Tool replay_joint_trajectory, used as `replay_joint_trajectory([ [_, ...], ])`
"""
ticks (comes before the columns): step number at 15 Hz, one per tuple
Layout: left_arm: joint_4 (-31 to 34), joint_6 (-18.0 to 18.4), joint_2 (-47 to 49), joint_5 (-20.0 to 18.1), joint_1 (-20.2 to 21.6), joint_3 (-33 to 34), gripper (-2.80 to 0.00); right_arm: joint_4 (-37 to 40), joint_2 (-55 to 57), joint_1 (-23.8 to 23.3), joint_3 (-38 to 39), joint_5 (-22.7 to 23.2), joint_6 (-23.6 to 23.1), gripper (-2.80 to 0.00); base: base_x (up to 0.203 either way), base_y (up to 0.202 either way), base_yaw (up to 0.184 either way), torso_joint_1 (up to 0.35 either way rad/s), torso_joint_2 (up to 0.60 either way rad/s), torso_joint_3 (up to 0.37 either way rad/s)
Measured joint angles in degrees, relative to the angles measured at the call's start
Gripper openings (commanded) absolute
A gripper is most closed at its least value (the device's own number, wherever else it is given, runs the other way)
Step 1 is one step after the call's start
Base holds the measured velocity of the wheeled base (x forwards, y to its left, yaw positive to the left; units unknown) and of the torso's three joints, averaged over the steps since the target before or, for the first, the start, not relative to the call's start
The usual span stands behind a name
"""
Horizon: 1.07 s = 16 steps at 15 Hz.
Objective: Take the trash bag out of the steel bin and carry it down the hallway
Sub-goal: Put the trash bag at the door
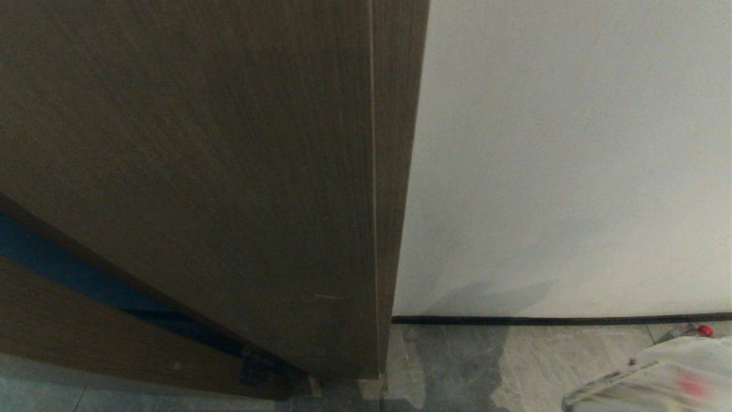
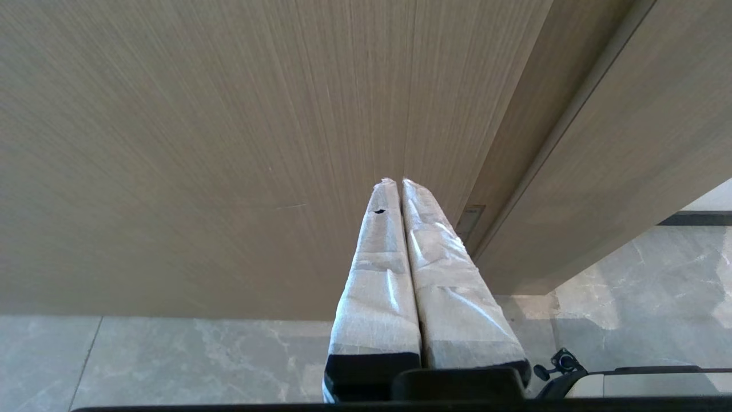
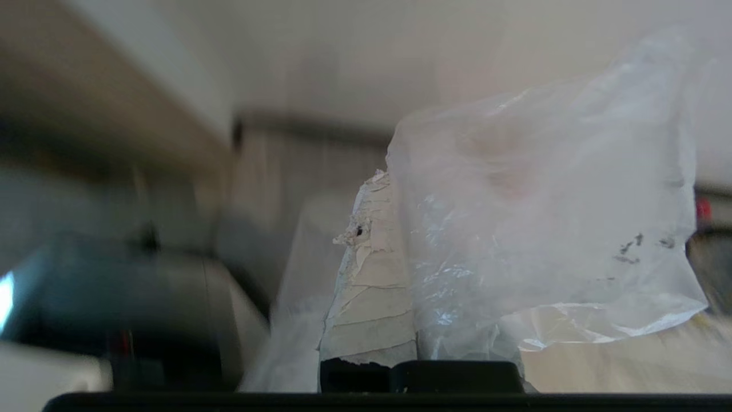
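The trash bag [image 3: 543,217] is thin clear plastic, and it billows over my right gripper [image 3: 394,183]. That gripper is shut on the bag's film. One tape-wrapped finger [image 3: 372,274] shows, while the bag hides the other. A tan flat piece [image 3: 629,355] shows through the plastic low down. In the head view the trash bag [image 1: 657,377] fills the lower right corner, just above the hallway tiles [image 1: 549,360], with red bits inside it. My left gripper [image 2: 398,182] is parked and shut on nothing, pointing at a wooden door. The steel bin is out of view.
A brown wooden door [image 1: 200,171] and its frame [image 1: 394,171] stand close ahead on the left. A white wall [image 1: 572,143] with a black baseboard [image 1: 560,319] fills the right. Part of my base [image 2: 629,380] shows over the grey tiles.
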Motion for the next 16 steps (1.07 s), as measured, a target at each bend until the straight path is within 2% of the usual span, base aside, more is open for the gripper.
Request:
replay_joint_trajectory([
  [3,0.00,-0.04,0.00,-0.02,0.00,0.00,-2.80,-0.43,10.53,0.41,-1.93,-0.35,-2.45,-2.80,0.000,0.000,0.000,0.000,0.00,0.000],
  [6,-0.02,0.00,0.00,0.00,0.00,0.00,-2.80,-4.34,22.10,0.75,-2.29,-0.19,-3.30,-2.80,0.000,0.000,0.000,0.000,0.00,0.000],
  [11,-0.02,0.00,0.00,0.00,0.00,0.00,-2.80,-20.57,40.95,1.10,-0.90,0.17,-4.10,-2.80,0.000,0.000,0.000,0.000,0.00,0.000],
  [13,-0.02,0.00,0.00,0.00,0.00,0.00,-2.80,-27.31,45.92,1.23,1.18,0.19,-6.42,-2.80,0.000,0.000,0.000,0.000,0.00,0.000],
  [16,-0.02,-0.01,0.00,0.00,0.00,0.00,-2.80,-30.79,50.12,1.40,2.98,0.19,-8.34,-2.80,0.000,0.000,0.000,0.000,0.00,0.000],
])
